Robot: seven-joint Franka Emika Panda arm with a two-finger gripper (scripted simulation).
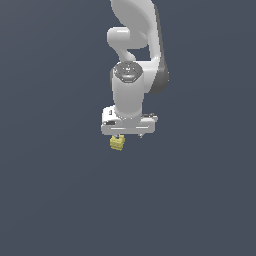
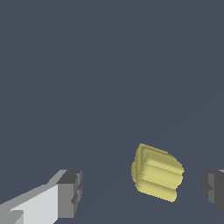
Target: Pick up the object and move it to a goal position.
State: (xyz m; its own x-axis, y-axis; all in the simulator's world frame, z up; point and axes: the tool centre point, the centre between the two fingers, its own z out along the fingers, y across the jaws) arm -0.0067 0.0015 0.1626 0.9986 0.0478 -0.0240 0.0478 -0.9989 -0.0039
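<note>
The object point(image 2: 156, 173) is a small pale-yellow ridged lump lying between my fingers in the wrist view. It sits closer to one dark finger pad point(image 2: 213, 189) than to the other point(image 2: 70, 194), with a gap on each side. My gripper point(image 2: 141, 190) is open wide and touches nothing. In the exterior view the object point(image 1: 117, 143) shows just under the white gripper bar, toward that view's left end of it. The gripper point(image 1: 130, 135) hangs straight down from the white arm.
The plain dark grey floor point(image 1: 60, 200) fills both views. The white arm point(image 1: 132, 60) rises behind the gripper toward the top of the exterior view. No other objects show.
</note>
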